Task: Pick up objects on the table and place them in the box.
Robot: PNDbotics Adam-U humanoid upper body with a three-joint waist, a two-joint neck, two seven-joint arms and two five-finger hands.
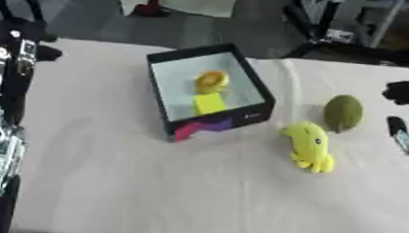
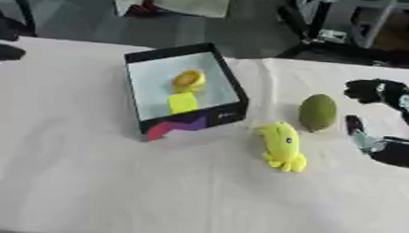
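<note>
A black box (image 1: 253, 81) with a pale floor stands in the middle of the table, holding an orange round thing (image 1: 211, 80) and a yellow block (image 1: 209, 104). To its right a yellow plush toy (image 1: 310, 145) lies on the cloth, and a green oval fruit (image 1: 343, 112) lies just beyond it. My right hand (image 2: 383, 119) hovers right of the fruit, open, thumb and fingers spread apart, holding nothing. The arm of my left side (image 1: 1, 104) shows along the left edge; its hand is in sight.
A cream cloth (image 1: 153, 185) covers the table, with wide bare room in front and to the left. Beyond the far edge are a grey floor, a white bag (image 1: 178, 1) and metal frames (image 2: 333, 20).
</note>
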